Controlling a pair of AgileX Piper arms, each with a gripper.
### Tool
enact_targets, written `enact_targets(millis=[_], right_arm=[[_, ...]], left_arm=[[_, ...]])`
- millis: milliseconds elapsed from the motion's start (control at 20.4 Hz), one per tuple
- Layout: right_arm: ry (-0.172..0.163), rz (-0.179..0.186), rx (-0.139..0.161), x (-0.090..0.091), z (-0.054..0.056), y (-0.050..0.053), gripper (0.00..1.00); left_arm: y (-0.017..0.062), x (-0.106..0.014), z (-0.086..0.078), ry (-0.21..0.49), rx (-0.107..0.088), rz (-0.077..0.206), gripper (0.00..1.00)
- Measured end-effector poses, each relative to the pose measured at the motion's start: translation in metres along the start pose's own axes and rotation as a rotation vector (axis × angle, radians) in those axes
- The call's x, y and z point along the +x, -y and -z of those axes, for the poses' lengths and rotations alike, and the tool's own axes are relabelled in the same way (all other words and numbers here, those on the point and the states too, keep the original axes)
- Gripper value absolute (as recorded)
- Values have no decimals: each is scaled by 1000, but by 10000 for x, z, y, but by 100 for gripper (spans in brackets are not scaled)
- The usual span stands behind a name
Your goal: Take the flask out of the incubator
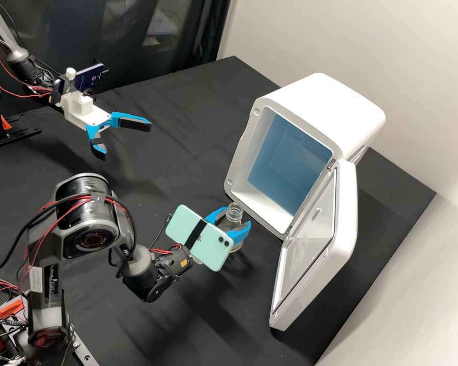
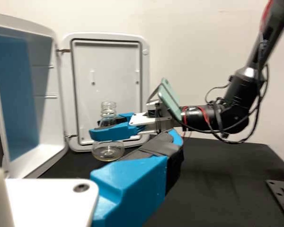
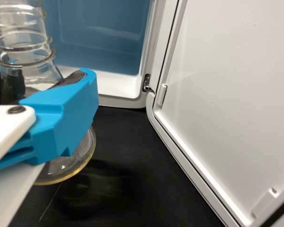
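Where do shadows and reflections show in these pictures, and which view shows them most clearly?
Right wrist view, the clearest: a dark shadow lies on the bench under the flask, and the glass catches bright highlights. High view: the inner panel of the door of the incubator shows a dull reflection. Left wrist view: the base of the flask glints against the door.

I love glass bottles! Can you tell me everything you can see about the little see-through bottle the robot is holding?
The clear glass conical flask has a wide round base, sloping sides and a ridged screw neck with no cap. It looks empty. It stands upright, clamped below the neck between the blue fingers of the right gripper. It is outside the white incubator, just in front of its open blue-lined chamber, over the black bench. Whether its base touches the bench is unclear.
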Motion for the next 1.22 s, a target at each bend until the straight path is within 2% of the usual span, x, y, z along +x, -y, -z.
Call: enact_targets(millis=[245,391,538,636,734,783,832,881,979,1223], right_arm=[[16,-9,-42,-238,-66,-92,0],[37,-34,-52,-384,-116,-182,0],[54,-43,-68,-532,-123,-205,0],[52,-24,-68,-616,-108,-169,0],[48,7,-75,-700,-89,-104,0],[39,34,-83,-754,-68,-53,0],[33,48,-91,-789,-52,-26,0],[27,69,-94,-821,-43,12,0],[15,114,-115,-887,-32,91,0],[-3,186,-180,-1000,-28,214,0]], left_arm=[[55,-20,-42,24,-2,25,100],[133,9,-61,40,-18,57,100],[205,17,-75,48,-33,86,100],[288,-81,-106,68,-32,134,100],[392,-256,-184,90,-37,191,100],[439,-382,-248,101,-38,216,100],[469,-477,-284,97,-43,228,100],[474,-551,-319,100,-32,232,100],[434,-621,-351,101,-4,213,100],[392,-639,-297,63,5,188,100]])
